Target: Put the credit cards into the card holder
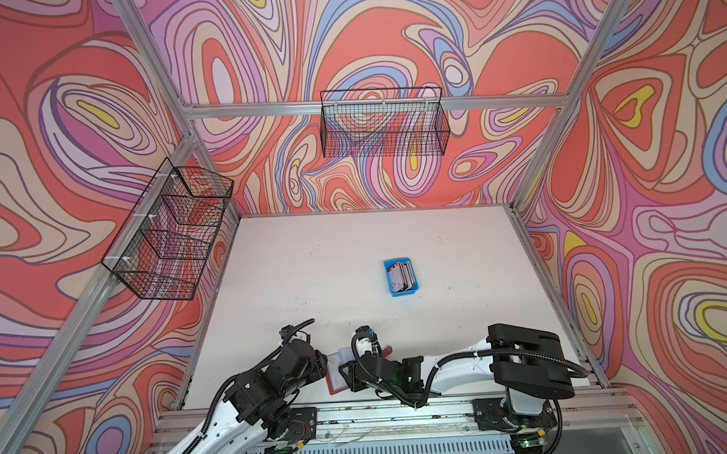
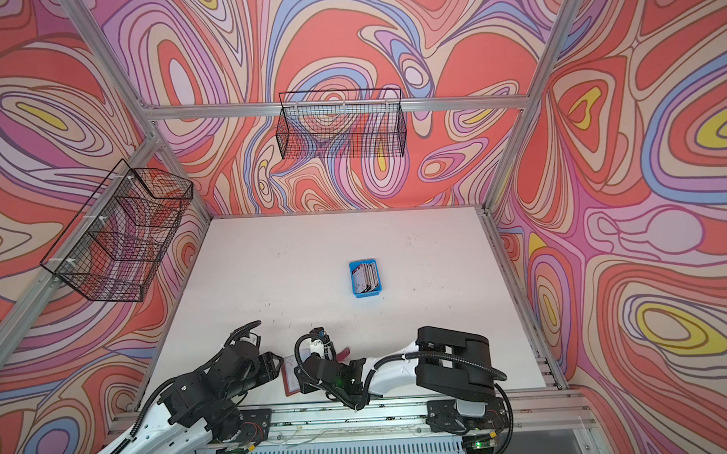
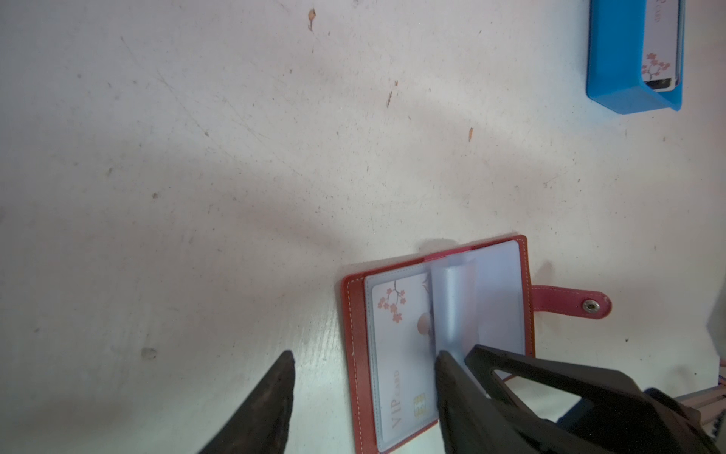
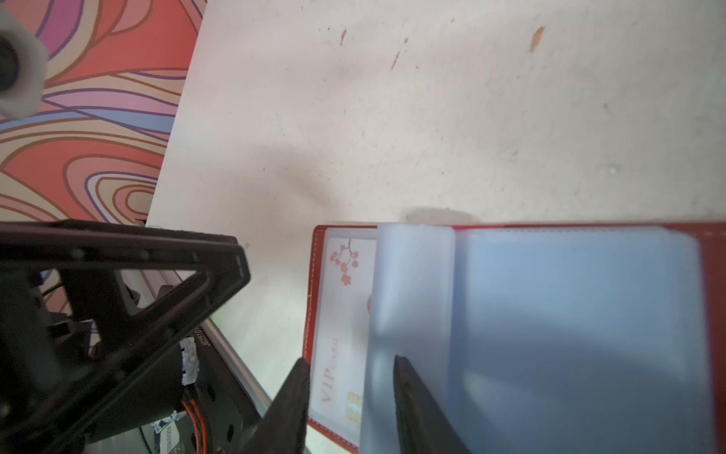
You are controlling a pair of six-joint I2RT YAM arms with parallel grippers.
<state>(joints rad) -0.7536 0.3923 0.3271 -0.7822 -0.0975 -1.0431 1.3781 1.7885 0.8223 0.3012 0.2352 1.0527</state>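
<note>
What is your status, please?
Left gripper open, right gripper partly closed, both at open red leather-like booklet card holder. One white plastic card sleeved; other cards in blue plastic tray. Clear sleeve page raised.

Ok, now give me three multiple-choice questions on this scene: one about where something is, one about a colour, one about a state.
1. Where is the stack of credit cards?
A) in the blue tray
B) in a wire basket
C) spread over the bare table

2. What colour is the cover of the card holder?
A) black
B) red
C) green

3. How does the card holder lie?
A) snapped shut
B) open, with no card inside
C) open, with a card inside

Answers: 1 A, the stack stands inside the tray mid-table. 2 B, a red cover frames the clear pages. 3 C, a VIP card shows through a page.
</note>
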